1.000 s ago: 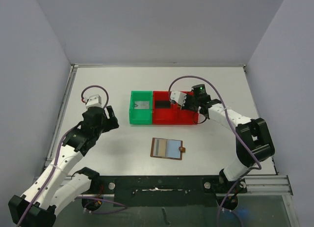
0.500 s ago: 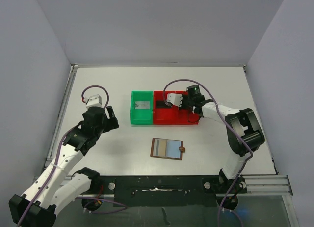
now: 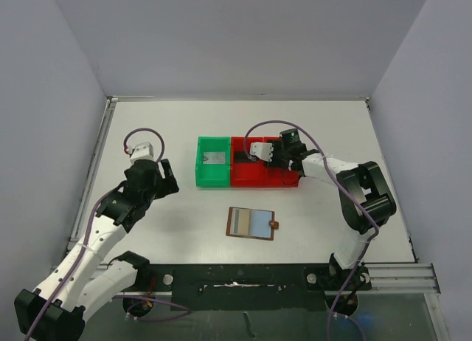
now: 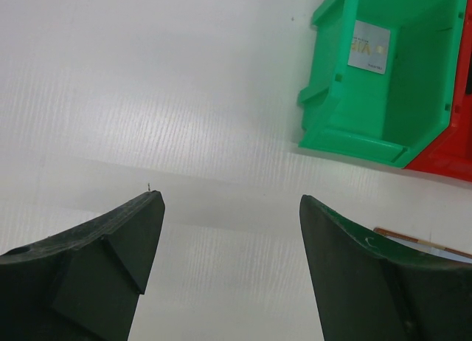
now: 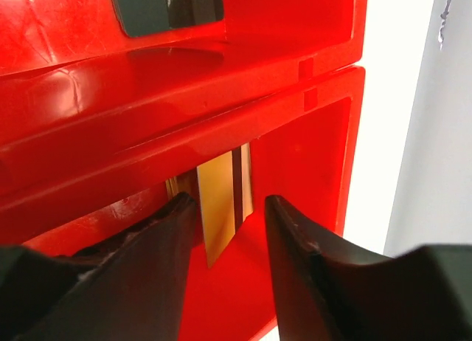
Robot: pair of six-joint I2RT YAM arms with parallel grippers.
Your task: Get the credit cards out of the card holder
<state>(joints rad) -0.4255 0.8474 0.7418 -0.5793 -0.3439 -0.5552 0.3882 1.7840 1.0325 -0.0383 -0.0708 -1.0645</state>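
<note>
The brown card holder (image 3: pixel 251 224) lies open on the table, showing tan and pale blue inside; its edge shows in the left wrist view (image 4: pixel 404 236). My right gripper (image 3: pixel 279 162) is low in the right compartment of the red bin (image 3: pixel 289 180), open. A gold card (image 5: pixel 218 190) with a dark stripe stands on edge between the fingers (image 5: pixel 158 252), loose against the bin's divider. A dark card (image 5: pixel 166 5) lies in the red bin's other compartment. My left gripper (image 3: pixel 164 177) is open and empty above bare table, left of the bins.
A green bin (image 3: pixel 200 171) stands against the red bin's left side and holds a pale card (image 4: pixel 369 47). The enclosure walls rise at the back and sides. A metal rail runs along the near edge.
My right gripper has moved a little left and down into the red bin. The left arm and the card holder have not moved.
</note>
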